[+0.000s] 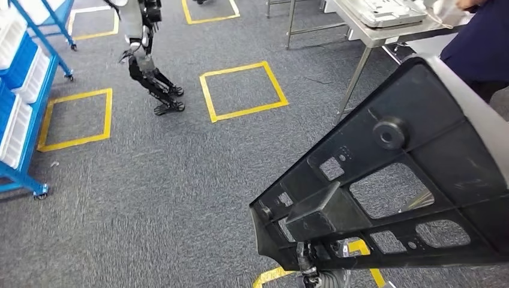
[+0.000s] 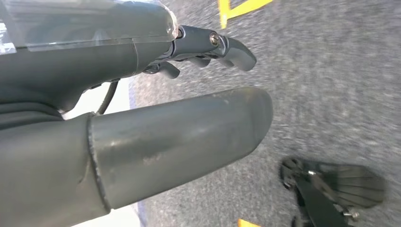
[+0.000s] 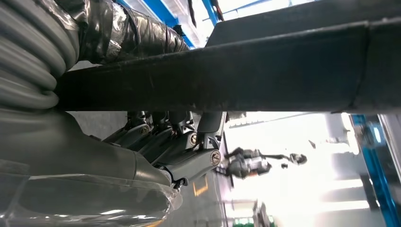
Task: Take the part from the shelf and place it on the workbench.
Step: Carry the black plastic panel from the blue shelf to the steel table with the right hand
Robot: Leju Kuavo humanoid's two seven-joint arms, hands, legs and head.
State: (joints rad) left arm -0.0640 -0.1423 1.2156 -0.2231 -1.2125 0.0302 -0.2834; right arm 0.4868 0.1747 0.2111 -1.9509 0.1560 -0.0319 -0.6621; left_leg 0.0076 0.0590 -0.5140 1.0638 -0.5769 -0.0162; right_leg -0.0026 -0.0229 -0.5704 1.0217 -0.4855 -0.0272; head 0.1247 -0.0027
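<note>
The right hand [image 3: 161,146] grips the part [image 1: 408,180] by its edge, carrying it clear of the floor toward the table [image 1: 384,30]; the left hand [image 2: 189,94] hangs free, fingers apart, holding nothing.

The head view looks down from high up at the grey carpet [image 1: 180,198], with a big black part [image 1: 408,180] very near the camera. The left wrist view sits right behind the left hand [image 2: 156,118] and faces the same carpet [image 2: 331,94]. The right wrist view is turned on its side, close behind the right hand [image 3: 161,146], under the part [image 3: 236,80]. It also sees another robot [image 3: 250,163] far off, like the head view [image 1: 147,54].
</note>
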